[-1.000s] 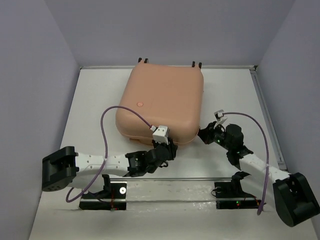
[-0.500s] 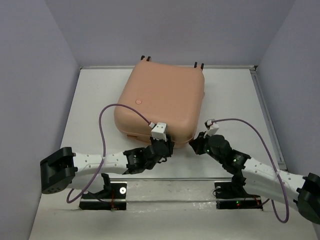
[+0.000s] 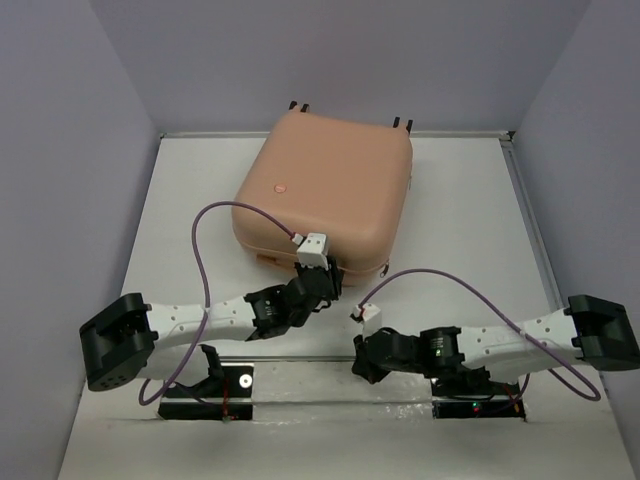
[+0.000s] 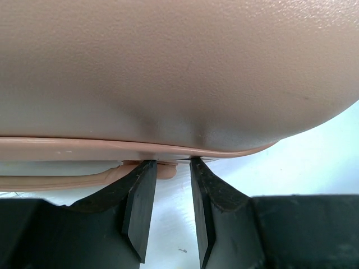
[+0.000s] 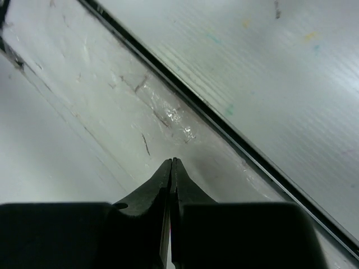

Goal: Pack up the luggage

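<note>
Top external view is showing the luggage (image 3: 325, 195) lying flat on the desk (image 3: 190, 200), toward the far middle, with its lid down and its wheels (image 3: 298, 105) pointing at the far wall. No cloths or other loose goods are showing on the desk, so the filling part of the job is looking done, and the shell is looking shut.

The left end effector (image 3: 318, 282) is reaching to the near edge of the luggage. In the left wrist view its fingers (image 4: 140, 207) are standing apart, with bare desk showing between them, and their tips are sitting right at the seam under the lid's lip. They are not pinching anything there. A pale strip is showing along the seam to the left, so I am not able to tell whether the zipper is closed all the way round. That closing seems to be what is left.

The right end effector (image 3: 360, 365) is hanging low by the near edge, well apart from the luggage. Its jaws are pressed together on nothing, pointing at the rail (image 5: 185, 101).
</note>
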`<move>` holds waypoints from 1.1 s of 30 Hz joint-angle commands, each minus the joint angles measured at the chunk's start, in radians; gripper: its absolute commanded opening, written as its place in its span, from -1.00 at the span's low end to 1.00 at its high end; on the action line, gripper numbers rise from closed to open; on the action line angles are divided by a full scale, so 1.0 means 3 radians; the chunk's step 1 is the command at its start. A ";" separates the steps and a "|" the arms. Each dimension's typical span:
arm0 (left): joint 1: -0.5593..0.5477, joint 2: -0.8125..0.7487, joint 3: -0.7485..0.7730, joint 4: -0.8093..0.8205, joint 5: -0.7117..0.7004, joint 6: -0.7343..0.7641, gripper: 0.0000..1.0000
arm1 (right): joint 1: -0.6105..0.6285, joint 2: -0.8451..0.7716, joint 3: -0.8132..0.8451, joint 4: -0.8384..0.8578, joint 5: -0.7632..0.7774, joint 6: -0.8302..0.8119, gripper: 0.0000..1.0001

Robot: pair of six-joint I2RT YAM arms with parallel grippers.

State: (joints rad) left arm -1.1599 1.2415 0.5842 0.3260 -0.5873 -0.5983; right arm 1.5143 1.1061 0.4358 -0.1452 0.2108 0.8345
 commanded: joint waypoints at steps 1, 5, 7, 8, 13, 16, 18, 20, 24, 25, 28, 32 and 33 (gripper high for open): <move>0.0093 -0.0221 0.0114 0.0387 -0.0338 -0.0030 -0.14 | 0.0030 -0.0301 0.0184 -0.0170 0.0626 0.0357 -0.86; 0.0098 -0.0523 -0.0142 0.0126 -0.0343 -0.0193 -0.10 | -0.0118 -0.0909 0.0066 -0.0691 0.1224 0.0659 -0.86; 0.0093 -0.0681 -0.0254 -0.0073 -0.0354 -0.0397 -0.10 | -0.0403 -0.1236 -0.0107 -0.0789 0.1363 0.0614 -0.85; 0.0093 -0.0737 -0.0417 -0.0094 -0.0333 -0.0464 -0.09 | -0.0541 -0.1526 -0.0154 -0.0794 0.1378 0.0548 -0.71; 0.0093 -0.1162 -0.0807 -0.0192 -0.0221 -0.0726 0.08 | -0.1421 -0.1780 -0.0134 -0.0713 0.1067 -0.0065 -0.13; 0.0098 -0.1214 -0.0858 -0.0238 -0.0236 -0.0721 0.19 | -0.1698 -0.1362 0.0076 -0.0682 0.1056 -0.0403 -0.01; 0.0098 -0.1188 -0.0828 -0.0233 -0.0236 -0.0670 0.21 | -0.1836 -0.1213 0.0152 -0.0520 0.1062 -0.0643 -0.02; 0.0103 -0.1132 -0.0772 -0.0187 -0.0231 -0.0619 0.28 | -0.1943 -0.1161 0.0122 -0.0168 0.0950 -0.0975 -0.02; 0.0139 -0.0821 -0.0654 -0.0095 -0.0155 -0.0527 0.30 | -0.2469 -0.1151 -0.0041 0.0343 0.0398 -0.1456 -0.06; 0.0139 -0.0789 -0.0639 -0.0024 -0.0144 -0.0521 0.30 | -0.2724 -0.1156 -0.0082 0.0447 0.0098 -0.1594 -0.07; 0.0144 -0.0764 -0.0638 0.0064 -0.0108 -0.0496 0.30 | -0.3179 -0.1115 -0.0174 0.0866 -0.0415 -0.1779 -0.09; 0.0159 -0.0753 -0.0582 0.0074 -0.0103 -0.0419 0.29 | -0.3268 -0.0737 -0.0037 0.1097 -0.1081 -0.1932 -0.10; 0.0164 -0.0753 -0.0567 0.0069 -0.0093 -0.0409 0.29 | -0.3268 -0.0686 -0.0021 0.1092 -0.1116 -0.1973 -0.10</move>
State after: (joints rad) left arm -1.1183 1.0187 0.3603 0.2810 -0.5865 -0.7517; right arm 0.5423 0.8291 0.3965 0.0467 0.0856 0.3523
